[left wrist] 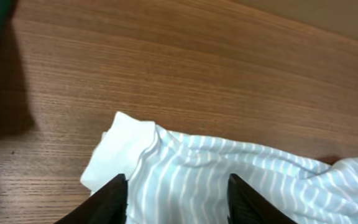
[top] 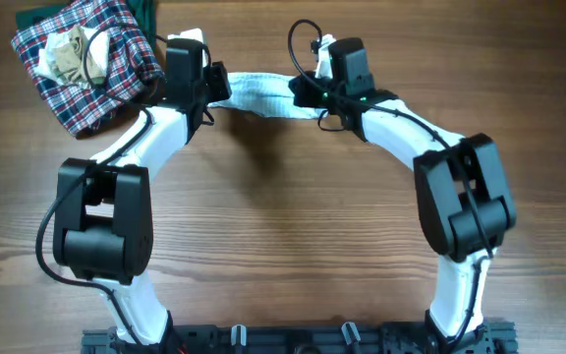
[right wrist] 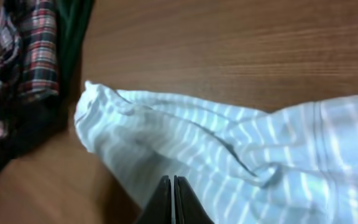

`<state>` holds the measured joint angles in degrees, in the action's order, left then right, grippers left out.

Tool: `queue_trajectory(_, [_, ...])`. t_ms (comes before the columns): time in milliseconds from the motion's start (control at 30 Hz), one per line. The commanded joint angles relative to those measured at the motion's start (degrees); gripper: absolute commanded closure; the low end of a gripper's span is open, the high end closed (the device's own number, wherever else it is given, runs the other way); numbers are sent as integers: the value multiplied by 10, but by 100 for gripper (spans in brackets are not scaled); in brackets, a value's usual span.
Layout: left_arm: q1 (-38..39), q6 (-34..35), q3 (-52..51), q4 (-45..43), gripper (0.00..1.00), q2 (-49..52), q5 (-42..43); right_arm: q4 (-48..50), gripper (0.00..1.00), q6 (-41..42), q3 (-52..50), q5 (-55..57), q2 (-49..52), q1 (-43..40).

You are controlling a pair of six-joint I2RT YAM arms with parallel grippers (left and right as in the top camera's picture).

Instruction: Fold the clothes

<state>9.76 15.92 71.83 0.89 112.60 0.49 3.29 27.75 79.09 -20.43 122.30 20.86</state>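
Grasp stage, fold not begun.
Your right claw [right wrist: 171, 182] was clenched but empty above the striped garment [top: 260, 94] at the far edge of the desk [top: 283, 226]; your left claw [left wrist: 177, 182] straddled its other end, released, and would need to close next.

Place: robot lab bench.
Rig: two arms [top: 101, 221] on a black rail [top: 293, 339] at the table's edge.
Table [top: 283, 226]: bare wood.
Props: plaid heap [top: 86, 59], striped cloth [top: 258, 93].
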Motion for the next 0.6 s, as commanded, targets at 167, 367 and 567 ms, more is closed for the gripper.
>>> queue_trajectory(167, [2,0,-2,-9,55,26,75,33,96,57,-2,59,62,1])
queue_trajectory(367, [2,30,-2,-54,67,80,98,7,96,57,-2,110,64,-2])
queue_trajectory(567, [1,30,-2,-88,76,127,115,-62,96,74,-2,168,64,-3])
